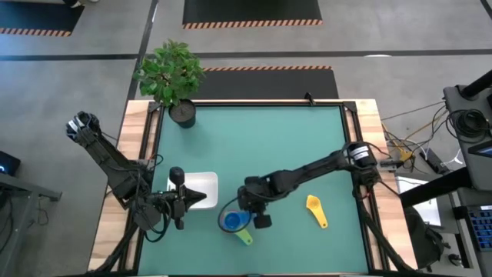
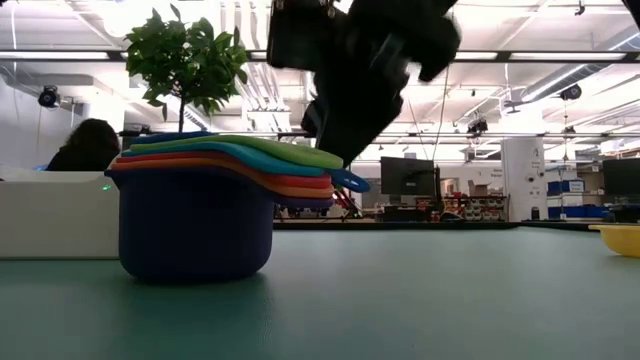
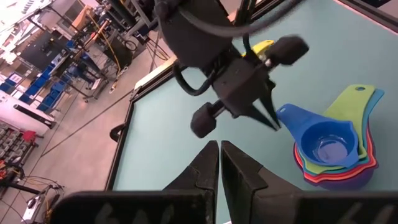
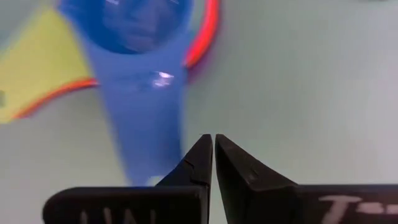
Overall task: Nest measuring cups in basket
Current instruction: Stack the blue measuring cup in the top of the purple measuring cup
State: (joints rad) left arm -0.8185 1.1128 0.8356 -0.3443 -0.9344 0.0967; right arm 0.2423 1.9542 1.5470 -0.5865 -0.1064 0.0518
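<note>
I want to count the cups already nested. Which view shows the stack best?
The left wrist view: the stack shows from above at an angle, each coloured rim visible. The low view shows layered rims side-on, the inside hidden. The high view has it small, partly under the right arm. The right wrist view crops it.

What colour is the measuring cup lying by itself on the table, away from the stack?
Yellow. The lone measuring cup shows best in the high view.

Nested measuring cups (image 2: 215,200) beneath dark gripper (image 2: 345,135)
</note>
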